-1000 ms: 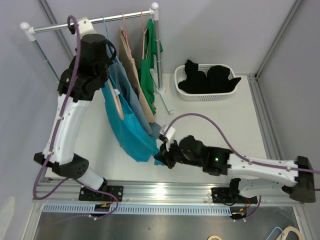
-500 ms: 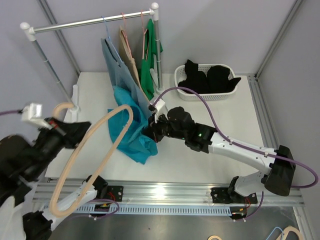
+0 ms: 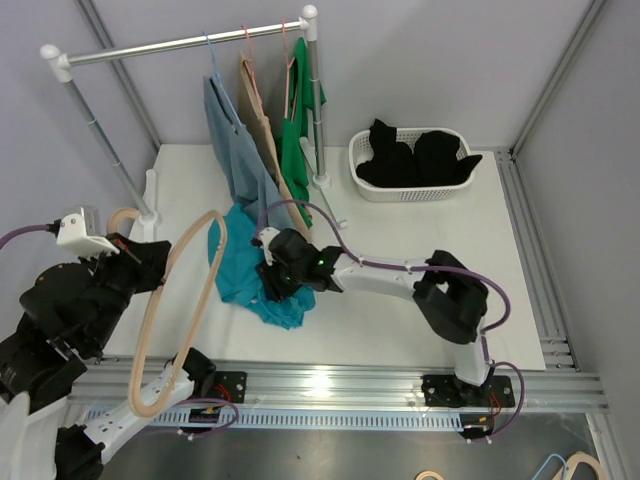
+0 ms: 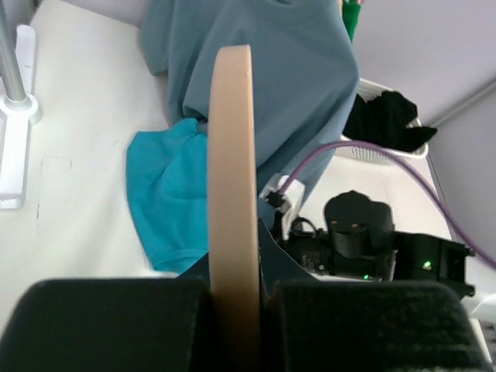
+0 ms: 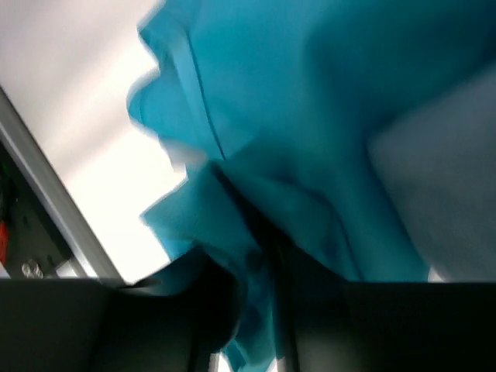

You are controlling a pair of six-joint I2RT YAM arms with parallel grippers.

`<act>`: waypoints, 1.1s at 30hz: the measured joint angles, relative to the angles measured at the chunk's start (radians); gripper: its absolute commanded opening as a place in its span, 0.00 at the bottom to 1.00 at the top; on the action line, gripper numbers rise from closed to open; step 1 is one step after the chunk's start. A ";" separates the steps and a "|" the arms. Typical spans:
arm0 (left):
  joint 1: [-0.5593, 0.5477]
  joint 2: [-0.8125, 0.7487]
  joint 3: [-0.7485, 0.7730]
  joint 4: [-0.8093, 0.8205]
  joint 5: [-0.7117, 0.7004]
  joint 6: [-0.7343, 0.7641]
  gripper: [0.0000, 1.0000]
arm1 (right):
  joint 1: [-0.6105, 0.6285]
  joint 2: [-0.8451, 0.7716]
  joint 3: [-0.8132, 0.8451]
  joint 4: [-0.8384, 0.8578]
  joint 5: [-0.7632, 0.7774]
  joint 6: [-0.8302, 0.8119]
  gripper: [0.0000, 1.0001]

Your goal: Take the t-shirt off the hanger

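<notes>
The tan hanger [image 4: 232, 155] is clamped edge-on in the left fingers [image 4: 116, 325], up off the counter [image 3: 380, 330]. The right fingers [image 5: 93, 325] are opening at the teal t-shirt [image 3: 238, 280], heaped short of the counter's near edge, with bare surface to its right.

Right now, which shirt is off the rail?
The turquoise t-shirt, crumpled on the table at the right tool; the grey-blue shirt, tan shirt and green shirt hang on the rail.
</notes>
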 measured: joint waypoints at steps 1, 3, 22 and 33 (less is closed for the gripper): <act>0.000 0.002 -0.010 0.013 -0.011 0.007 0.01 | 0.002 0.041 0.049 -0.003 0.008 0.006 0.65; 0.000 -0.002 -0.026 0.047 -0.032 0.020 0.01 | 0.011 0.110 0.145 -0.013 0.042 0.010 0.77; 0.055 0.058 -0.126 0.239 -0.001 0.117 0.01 | 0.107 0.309 0.277 -0.047 0.240 0.039 0.00; 0.513 0.341 -0.072 0.329 0.355 0.117 0.01 | 0.037 -0.538 -0.069 -0.481 0.171 0.122 0.00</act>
